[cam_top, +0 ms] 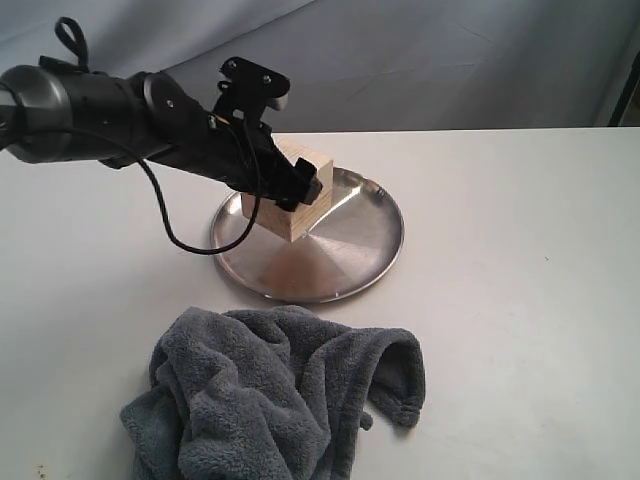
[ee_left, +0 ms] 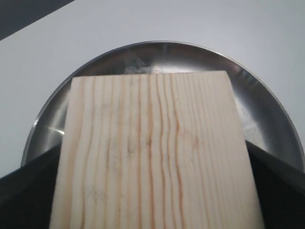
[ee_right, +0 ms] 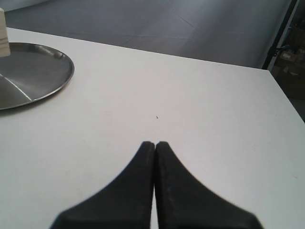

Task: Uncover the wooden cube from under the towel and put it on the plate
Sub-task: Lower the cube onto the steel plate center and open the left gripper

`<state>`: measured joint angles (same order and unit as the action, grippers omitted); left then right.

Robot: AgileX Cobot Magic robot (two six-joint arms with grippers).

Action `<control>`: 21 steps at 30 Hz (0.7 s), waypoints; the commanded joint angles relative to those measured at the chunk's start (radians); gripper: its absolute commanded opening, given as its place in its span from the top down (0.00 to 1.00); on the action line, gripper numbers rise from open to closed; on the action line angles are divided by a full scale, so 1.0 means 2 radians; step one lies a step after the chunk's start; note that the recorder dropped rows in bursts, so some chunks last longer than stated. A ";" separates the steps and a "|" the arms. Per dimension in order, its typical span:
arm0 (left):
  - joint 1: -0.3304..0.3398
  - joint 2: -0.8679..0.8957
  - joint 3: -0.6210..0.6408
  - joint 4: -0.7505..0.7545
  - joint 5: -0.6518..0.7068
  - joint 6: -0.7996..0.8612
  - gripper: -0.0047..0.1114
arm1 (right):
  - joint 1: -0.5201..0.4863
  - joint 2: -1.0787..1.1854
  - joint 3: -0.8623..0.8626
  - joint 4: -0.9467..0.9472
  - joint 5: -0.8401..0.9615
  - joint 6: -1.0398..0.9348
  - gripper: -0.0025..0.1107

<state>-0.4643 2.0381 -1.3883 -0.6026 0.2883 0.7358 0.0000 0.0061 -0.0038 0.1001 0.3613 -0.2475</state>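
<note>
Exterior view: wooden cube [cam_top: 272, 214] tilted, corner toward plate [cam_top: 352, 268]

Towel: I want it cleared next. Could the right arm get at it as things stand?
Probably yes. The towel lies heaped on bare table, the left arm is over the plate, and nothing shows in between. The right fingers are shut and must open first.

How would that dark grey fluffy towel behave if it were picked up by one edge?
The dark grey fluffy terry towel lies crumpled in soft folds, so it would probably sag and drape rather than hold shape. Its thick pile looks easy to pinch, unlikely to slip. It seems light for its bulk.
</note>
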 commanded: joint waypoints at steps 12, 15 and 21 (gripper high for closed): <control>-0.002 0.058 -0.042 -0.007 -0.014 0.002 0.96 | 0.000 -0.003 0.002 0.003 -0.002 -0.001 0.98; -0.002 0.058 -0.042 -0.010 -0.026 0.002 0.96 | 0.000 -0.003 0.002 0.003 -0.002 -0.001 0.98; -0.002 0.058 -0.042 -0.038 -0.042 0.002 0.96 | 0.000 -0.003 0.002 0.003 -0.002 -0.001 0.98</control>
<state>-0.4643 2.1653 -1.4581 -0.6373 0.2491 0.7375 0.0000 0.0061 -0.0038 0.1001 0.3613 -0.2475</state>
